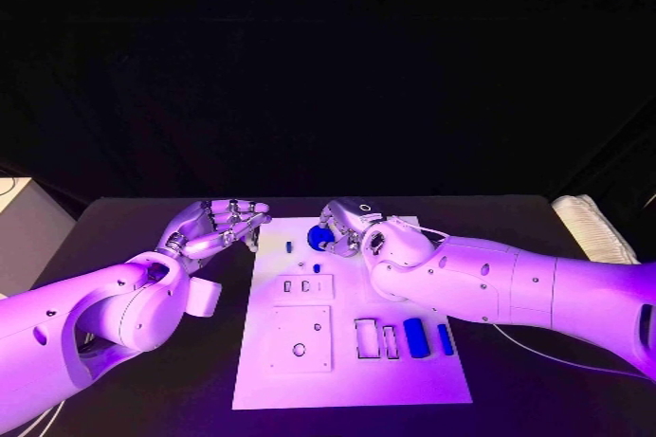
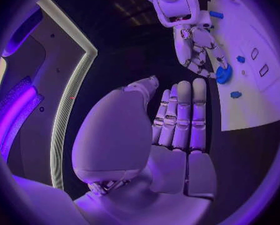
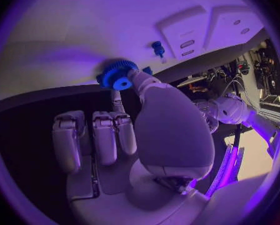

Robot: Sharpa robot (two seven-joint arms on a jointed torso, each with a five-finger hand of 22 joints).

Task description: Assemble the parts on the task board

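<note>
Head view first, working left to right: my left hand is parked just off the far-left corner of the task board, over the black table, palm sideways-ish with the fingers loosely together and nothing in them. In the left wrist view the fingers lie straight side by side, empty, so that hand's idle for now

On the board itself, there's a small blue part standing a bit nearer than the gear, two raised white blocks with slots and holes in the middle, and near the right edge a row of upright pieces, two of them blue bars lying loose. I'd guess those haven't been seated anywhere yet

Then the right hand at the far end of the board: it's got the blue gear pinched at the fingertips, thumb on it, the rest of the fingers tucked back. The right wrist view shows the gear a little above the board surface, though I can't tell if it's actually on a peg or just held there

So my read: early days, gear placement in progress, bars and small part to come
</note>
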